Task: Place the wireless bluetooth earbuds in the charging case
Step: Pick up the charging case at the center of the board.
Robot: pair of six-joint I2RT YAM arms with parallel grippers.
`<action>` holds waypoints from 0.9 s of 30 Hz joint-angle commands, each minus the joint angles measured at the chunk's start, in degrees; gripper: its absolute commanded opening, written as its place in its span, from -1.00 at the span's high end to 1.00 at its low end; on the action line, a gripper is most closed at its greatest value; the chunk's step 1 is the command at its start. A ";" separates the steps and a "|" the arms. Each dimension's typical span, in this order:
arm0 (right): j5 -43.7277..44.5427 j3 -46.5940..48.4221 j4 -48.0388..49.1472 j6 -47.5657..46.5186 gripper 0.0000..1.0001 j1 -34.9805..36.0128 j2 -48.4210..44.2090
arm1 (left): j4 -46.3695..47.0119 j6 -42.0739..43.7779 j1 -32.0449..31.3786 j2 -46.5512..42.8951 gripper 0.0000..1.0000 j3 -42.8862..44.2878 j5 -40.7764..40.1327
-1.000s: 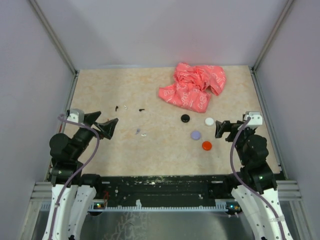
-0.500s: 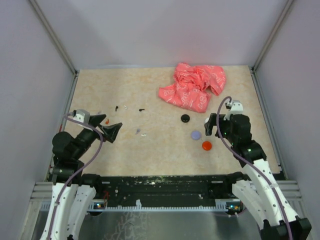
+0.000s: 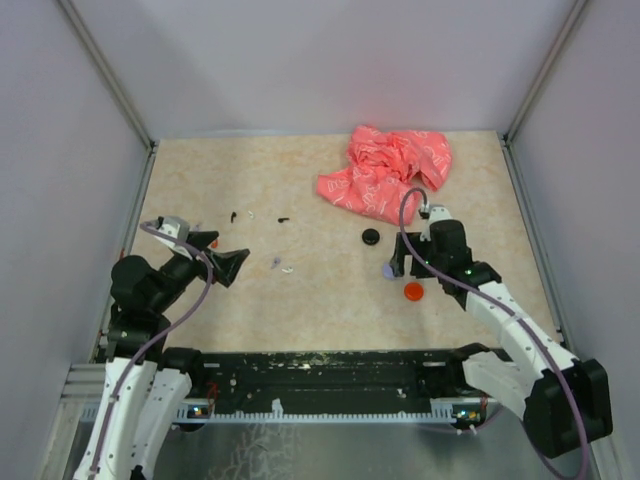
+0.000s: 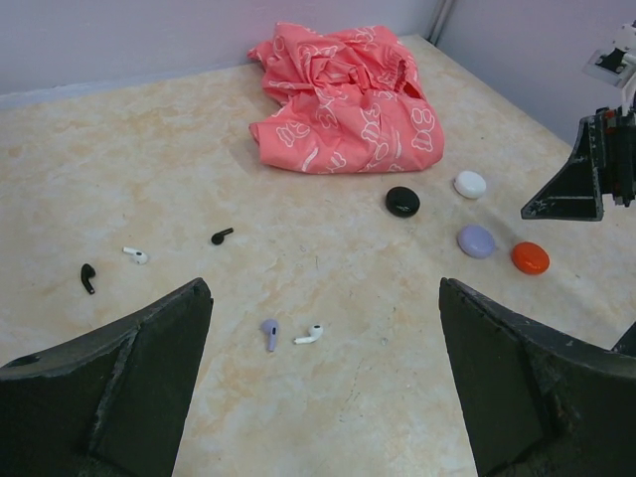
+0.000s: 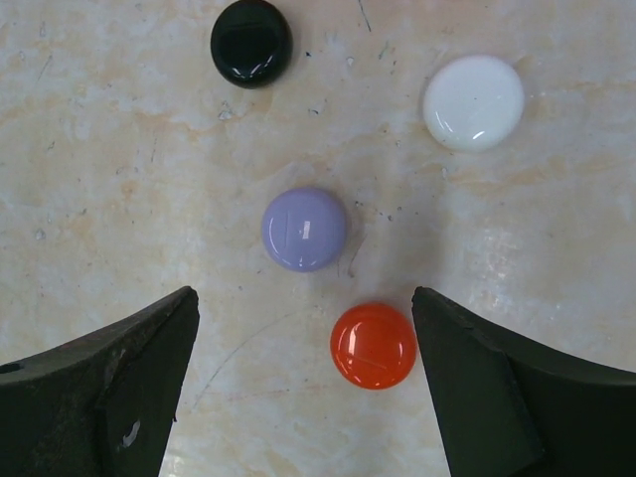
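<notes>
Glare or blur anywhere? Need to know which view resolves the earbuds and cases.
Right wrist: sharp, with small glints on the orange case, purple case, white case and black case, none washed out. Left wrist: earbuds small but crisp, with soft shadows. Top external: even light, earbuds only specks.

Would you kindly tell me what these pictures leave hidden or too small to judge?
1. Top view: the white disc is hidden beneath the right tool, which also partly covers the purple disc.
2. Top view: the earbuds are specks, too small to tell which way each lies.
3. All views: anything under the pink cloth is covered by its folds.
4. Right wrist view: earbuds and cloth fall outside the frame.
</notes>
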 commanded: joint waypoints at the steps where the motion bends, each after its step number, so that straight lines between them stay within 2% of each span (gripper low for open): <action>1: -2.35 0.61 8.88 0.41 -0.75 1.43 5.32 | 0.42 0.78 -0.32 1.36 -1.00 1.47 1.40; 8: -7.46 2.12 18.38 0.79 -0.77 2.25 16.15 | 0.60 0.93 -0.05 3.26 -1.00 1.74 1.98; 14: -9.07 4.19 19.91 -1.01 -0.77 2.70 23.02 | 0.69 1.05 0.08 4.89 -1.00 2.16 2.75; 21: -11.38 4.41 19.28 -2.01 -0.77 3.07 25.18 | 0.69 1.01 0.47 5.32 -1.00 2.20 3.30; 27: -11.60 3.53 14.71 -2.03 -0.77 4.86 22.95 | 0.67 0.96 0.61 4.81 -1.00 1.99 3.42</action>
